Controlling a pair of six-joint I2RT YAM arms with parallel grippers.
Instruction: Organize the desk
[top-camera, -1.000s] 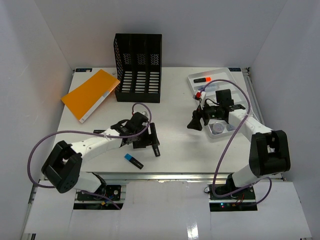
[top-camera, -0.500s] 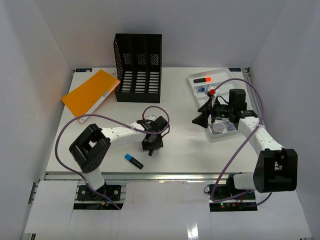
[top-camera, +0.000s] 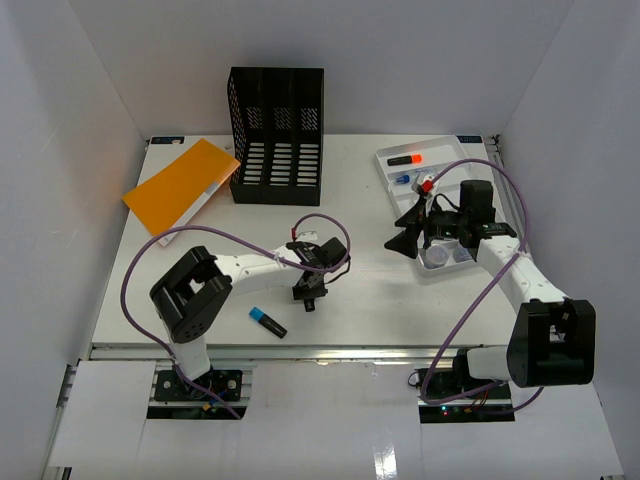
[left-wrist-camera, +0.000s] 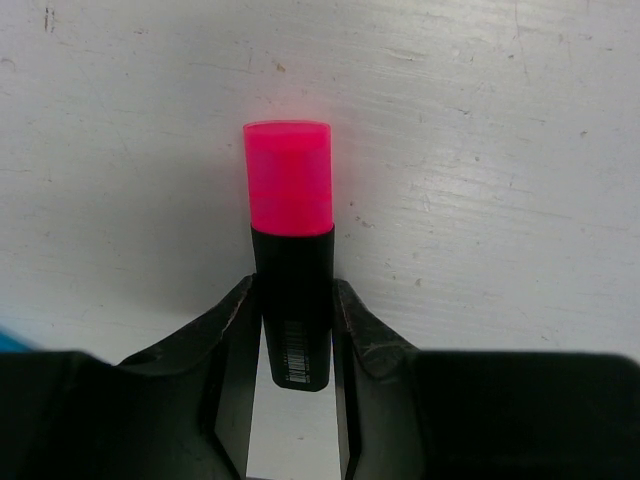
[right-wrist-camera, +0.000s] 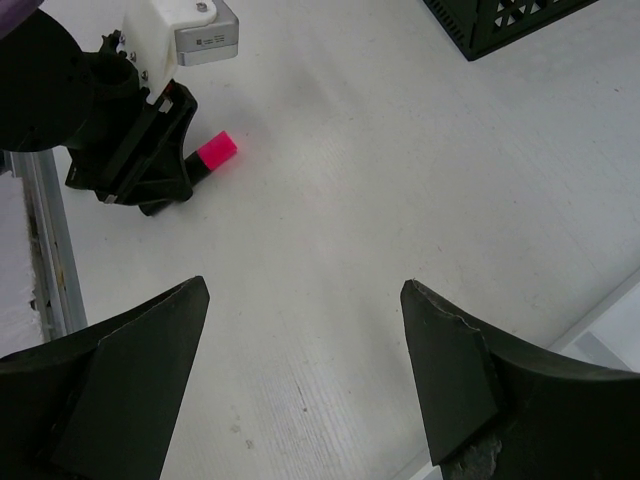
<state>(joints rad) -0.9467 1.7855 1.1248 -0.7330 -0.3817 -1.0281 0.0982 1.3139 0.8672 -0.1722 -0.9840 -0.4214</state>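
Observation:
A highlighter with a black body and a pink cap (left-wrist-camera: 288, 190) lies on the white desk (top-camera: 360, 290) near its front middle. My left gripper (left-wrist-camera: 293, 290) is shut on the black body, with a finger pressed to each side; in the top view this gripper (top-camera: 308, 292) sits low over the desk. The right wrist view shows the pink cap (right-wrist-camera: 215, 150) poking out of it. My right gripper (top-camera: 405, 240) hovers open beside the tray, nothing between its fingers (right-wrist-camera: 150, 340).
A blue-capped highlighter (top-camera: 267, 321) lies left of my left gripper. A black mesh file holder (top-camera: 277, 135) stands at the back, with an orange folder (top-camera: 183, 188) at its left. A white compartmented tray (top-camera: 385, 160) with small items sits at the right. A metal rail (right-wrist-camera: 50, 230) runs along the front edge.
My left gripper moved down toward the desk and closed on the pink highlighter. My right gripper shifted slightly right and back, still open.

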